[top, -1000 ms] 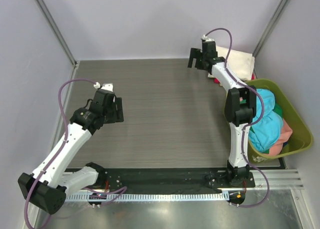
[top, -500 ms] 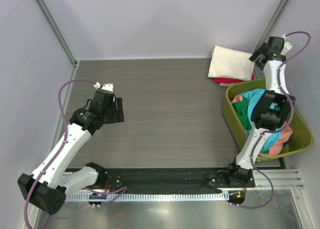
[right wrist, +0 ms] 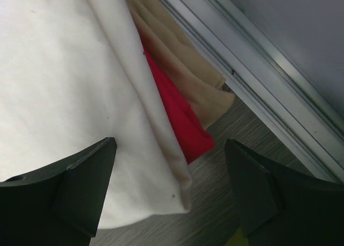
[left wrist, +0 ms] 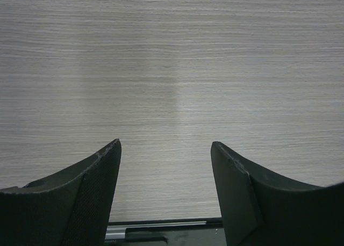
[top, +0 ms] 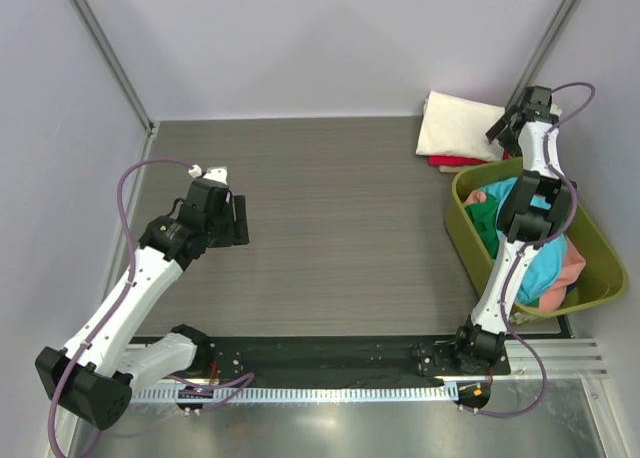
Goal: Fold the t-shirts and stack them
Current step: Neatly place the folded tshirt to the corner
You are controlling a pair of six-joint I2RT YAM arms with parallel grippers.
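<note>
Where cream shirt point(top: 458, 126) overlaps, red shirt point(right wrist: 180, 122) shows only edge.

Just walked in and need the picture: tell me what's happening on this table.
A two-arm robot is folding and stacking t-shirts. The right arm, jaws open, hovers at the back-right corner above a folded white shirt lying on a red one. A turquoise shirt, a green one and a pink one lie crumpled in the basket beside the stack. The left arm hangs over bare table, jaws open and empty.
</note>
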